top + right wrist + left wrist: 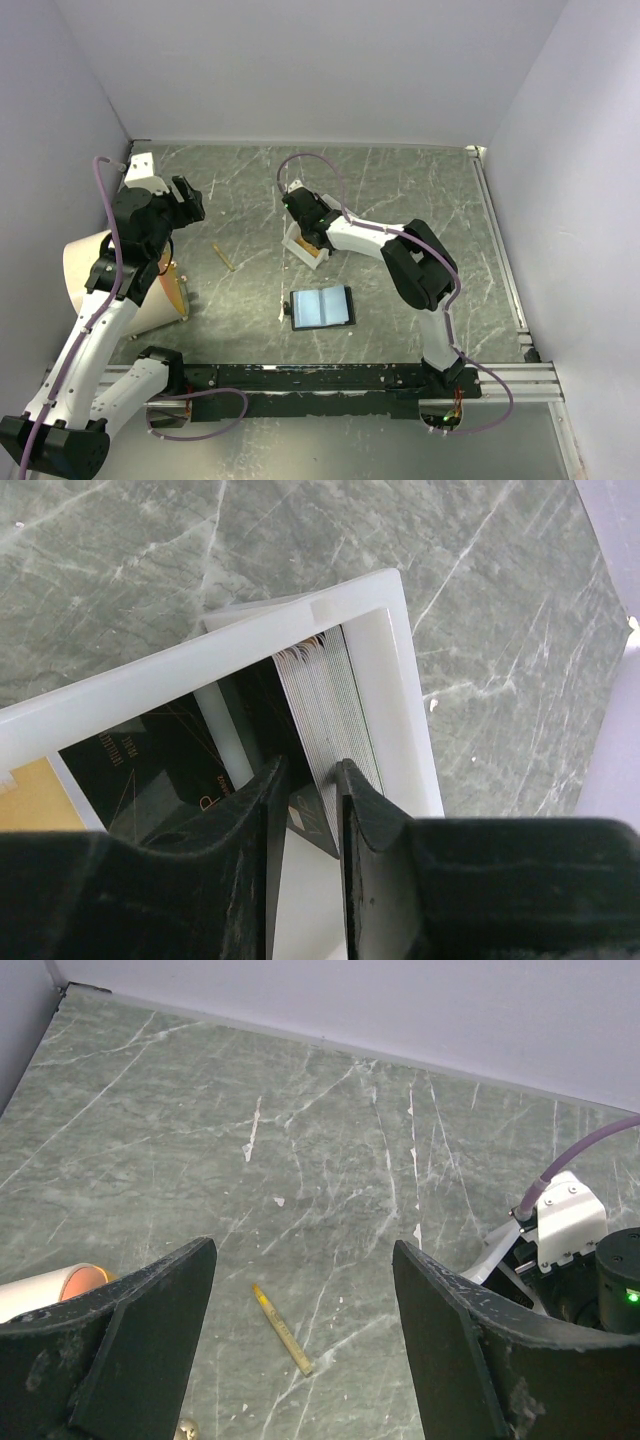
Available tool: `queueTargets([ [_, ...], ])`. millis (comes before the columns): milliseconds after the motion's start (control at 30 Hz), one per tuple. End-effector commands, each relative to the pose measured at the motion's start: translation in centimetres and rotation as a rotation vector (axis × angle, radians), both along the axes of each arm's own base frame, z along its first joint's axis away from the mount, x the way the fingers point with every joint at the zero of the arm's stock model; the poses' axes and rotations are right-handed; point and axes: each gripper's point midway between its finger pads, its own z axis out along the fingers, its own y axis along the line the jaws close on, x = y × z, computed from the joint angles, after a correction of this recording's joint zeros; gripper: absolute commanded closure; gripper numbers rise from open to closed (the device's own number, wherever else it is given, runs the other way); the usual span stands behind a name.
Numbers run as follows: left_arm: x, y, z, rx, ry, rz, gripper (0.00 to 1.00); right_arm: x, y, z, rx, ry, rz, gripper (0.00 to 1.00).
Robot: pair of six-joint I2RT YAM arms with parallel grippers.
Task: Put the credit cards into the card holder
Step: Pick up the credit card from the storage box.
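Veined green marble tabletop (400,190), white plastic box (250,645), thin credit cards (325,715)

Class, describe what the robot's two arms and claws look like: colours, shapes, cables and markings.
Both the left arm and right arm have white links with chunky black joints, each trailed by a looping purple cable. The left claw and right claw are flat-sided, matte black, scuffed with pale marks.

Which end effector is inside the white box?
The right end effector: it's dipped among the credit cards in the white box. The left end effector hangs open above the table.
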Motion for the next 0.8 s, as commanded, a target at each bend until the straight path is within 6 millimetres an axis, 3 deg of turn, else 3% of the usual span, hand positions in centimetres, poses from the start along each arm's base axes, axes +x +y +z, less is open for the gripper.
queueTargets([
  [0, 0.1, -0.1, 0.5, 0.004, -0.029, -0.014, 0.18, 0.7, 0.1, 1.9, 0.025, -0.056, -0.019, 0.76],
  [300, 0.1, -0.2, 0.5, 0.003, -0.027, -0.018, 0.18, 0.7, 0.1, 2.3, 0.037, -0.057, -0.020, 0.77],
  [467, 0.2, -0.2, 0.5, 0.004, -0.027, -0.020, 0.18, 0.6, 0.3, 2.2, 0.043, -0.049, -0.016, 0.85],
  [533, 0.2, -0.4, 0.4, 0.002, -0.026, -0.025, 0.17, 0.6, 0.4, 3.7, 0.071, -0.067, -0.012, 0.87],
  [767, 0.3, -0.7, 0.2, -0.001, -0.017, -0.042, 0.18, 0.3, 0.6, 4.4, 0.092, -0.065, -0.005, 0.90],
])
